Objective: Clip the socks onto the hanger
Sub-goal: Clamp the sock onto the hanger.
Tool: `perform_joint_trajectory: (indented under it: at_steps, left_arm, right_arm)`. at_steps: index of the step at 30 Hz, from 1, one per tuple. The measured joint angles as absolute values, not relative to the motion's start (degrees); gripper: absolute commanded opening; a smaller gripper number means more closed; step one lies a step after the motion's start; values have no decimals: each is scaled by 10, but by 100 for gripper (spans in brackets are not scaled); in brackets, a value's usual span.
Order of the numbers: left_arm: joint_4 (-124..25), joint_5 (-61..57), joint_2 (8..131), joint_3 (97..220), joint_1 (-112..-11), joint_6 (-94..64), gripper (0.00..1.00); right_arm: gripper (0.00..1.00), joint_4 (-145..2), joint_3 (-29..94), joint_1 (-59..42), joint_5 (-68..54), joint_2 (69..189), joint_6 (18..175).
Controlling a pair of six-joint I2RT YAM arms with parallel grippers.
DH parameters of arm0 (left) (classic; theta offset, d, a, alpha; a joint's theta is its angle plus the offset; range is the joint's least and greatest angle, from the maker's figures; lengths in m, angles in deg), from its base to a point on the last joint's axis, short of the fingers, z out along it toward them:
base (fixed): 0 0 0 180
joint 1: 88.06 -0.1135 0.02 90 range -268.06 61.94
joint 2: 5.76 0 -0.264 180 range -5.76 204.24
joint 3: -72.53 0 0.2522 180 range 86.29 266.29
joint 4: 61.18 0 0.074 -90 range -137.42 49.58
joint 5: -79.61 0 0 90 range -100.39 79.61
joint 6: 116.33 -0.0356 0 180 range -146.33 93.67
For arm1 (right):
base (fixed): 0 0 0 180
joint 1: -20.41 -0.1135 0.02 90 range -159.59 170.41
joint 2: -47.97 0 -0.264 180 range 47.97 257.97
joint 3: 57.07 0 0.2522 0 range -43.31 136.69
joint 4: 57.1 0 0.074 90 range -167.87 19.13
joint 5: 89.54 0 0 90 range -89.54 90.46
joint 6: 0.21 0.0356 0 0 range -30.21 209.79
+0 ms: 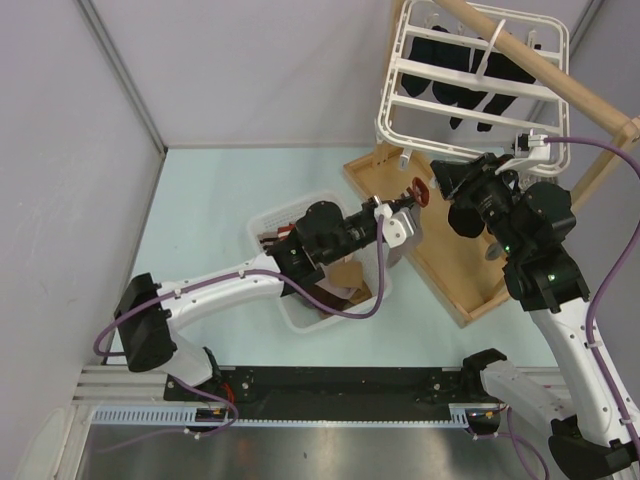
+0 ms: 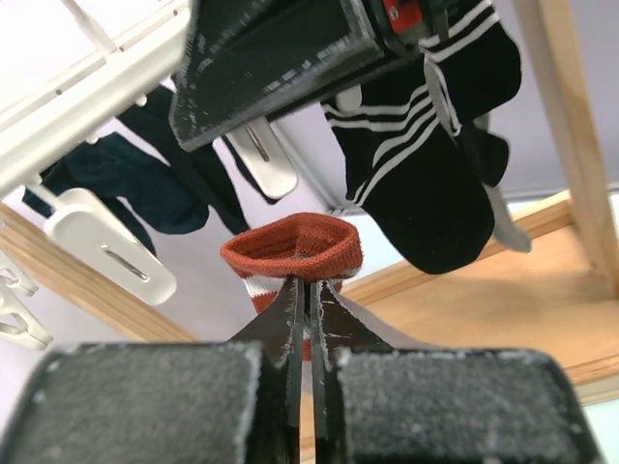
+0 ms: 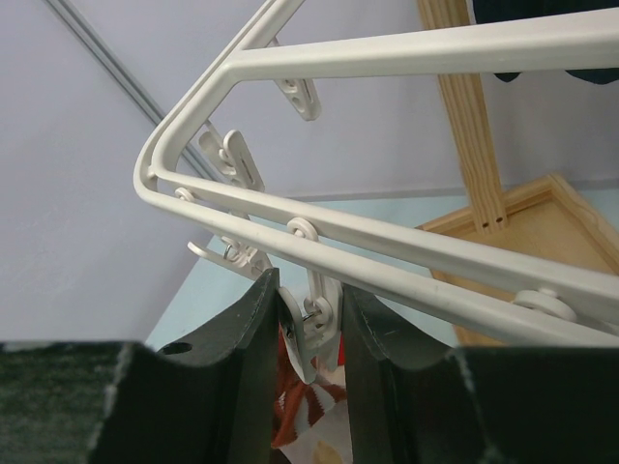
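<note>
Left claw [image 2: 308, 290]: jaws together, pinched on a sock [image 2: 295, 246] just under its cuff. The cuff is maroon with a white stripe, and its mouth gapes open above the fingertips. The sock is held up in the air beside the near corner of the hanger [image 3: 406, 48], off the table [image 1: 200, 220].

Right claw [image 3: 309, 304]: clamped on a white clip [image 3: 315, 333] that dangles from the hanger's outer rail near the rounded corner. One finger sits on each side of the clip. Whether the clip's mouth is squeezed open cannot be told. Red and white fabric of the held sock shows right below this clip, between the fingers. Touching or not, cannot tell.

Hanger: white frame, tilted, hung on a wooden pole [image 1: 540, 65] at the far right. Black striped socks [image 2: 426, 174] and dark socks [image 2: 145, 184] hang from clips further in. Several clips along the near rail hang free.

Below: a white basket [image 1: 265, 225] stands on the table under the left arm, with more socks inside. A wooden board [image 1: 450, 270] lies just right of it, under the hanger.
</note>
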State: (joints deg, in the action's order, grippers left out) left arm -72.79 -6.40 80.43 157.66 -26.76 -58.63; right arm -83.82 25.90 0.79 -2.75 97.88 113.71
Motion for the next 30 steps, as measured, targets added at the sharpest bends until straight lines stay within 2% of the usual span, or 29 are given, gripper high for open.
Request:
perform_joint_trajectory:
  at_steps: [30]
  left_arm:
    - [-731, -81, 824, 1609, -251, -624, 0]
  right_arm:
    - [0, -839, 259, -1, -15, 979, 1130]
